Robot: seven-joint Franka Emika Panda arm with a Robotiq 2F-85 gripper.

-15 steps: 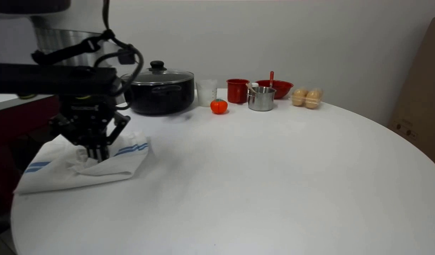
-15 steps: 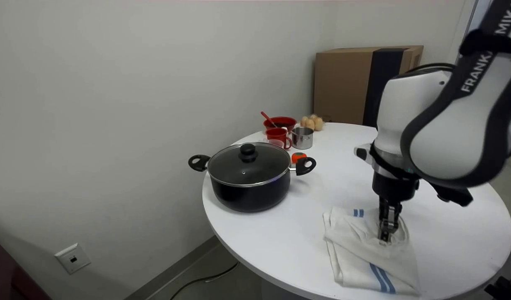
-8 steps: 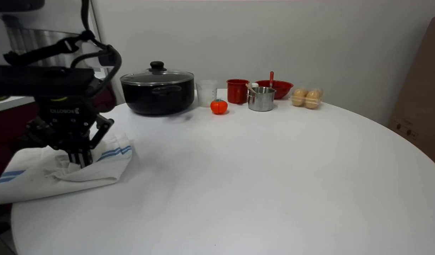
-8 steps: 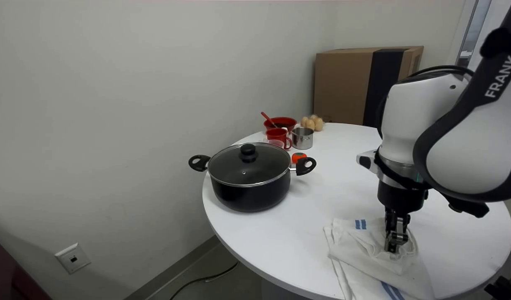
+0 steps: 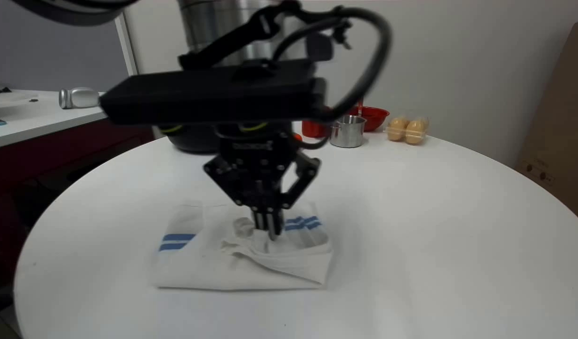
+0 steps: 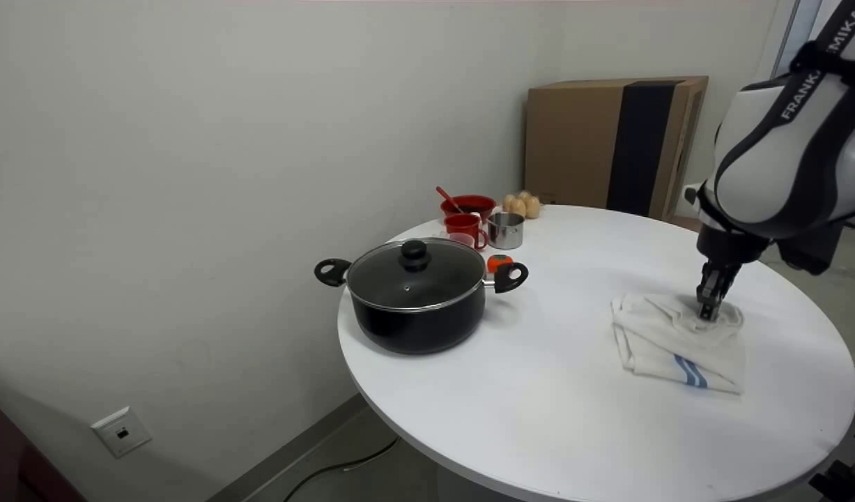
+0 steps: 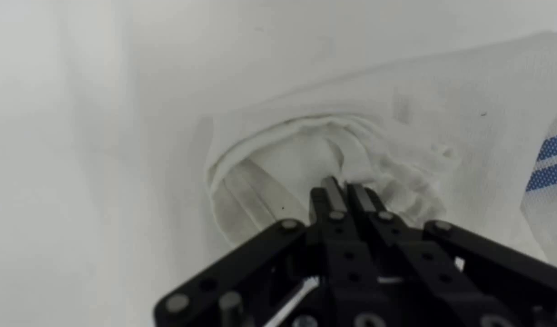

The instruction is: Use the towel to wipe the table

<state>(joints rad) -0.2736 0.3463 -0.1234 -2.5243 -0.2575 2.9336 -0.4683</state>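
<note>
- The gripper (image 7: 345, 185) is clenched on a bunch of the towel (image 6: 678, 341), its fingers (image 7: 334, 194) close together among the folds; the towel lies below and around the tips, spread mostly flat on the table (image 6: 538, 418).
- The step in hand looks like a wiping stroke. Hold the tips low enough that the towel drags flat, not so low that they grind; how hard they press cannot be told.
- The hold looks off-centre: more of the towel lies on the gripper's side away from the cardboard box (image 6: 580, 143). A stroke toward the box should trail it smoothly; a return may ruck it up, so go slower.
- The widest run of table goes from the gripper toward the box and suits long, overlapping passes.
- On the gripper's wall (image 6: 190, 174) side, well apart, stands the black pot (image 6: 417, 307), one handle (image 6: 502, 280) reaching out, with the tomato (image 6: 499, 263) near it. Turn short of both.
- Farther from the gripper, the metal cup (image 6: 506, 231) and eggs (image 6: 522, 206) limit passes on that side.
- The table's edge looks nearest on the gripper's side opposite the pot; stop before the towel hangs over.
</note>
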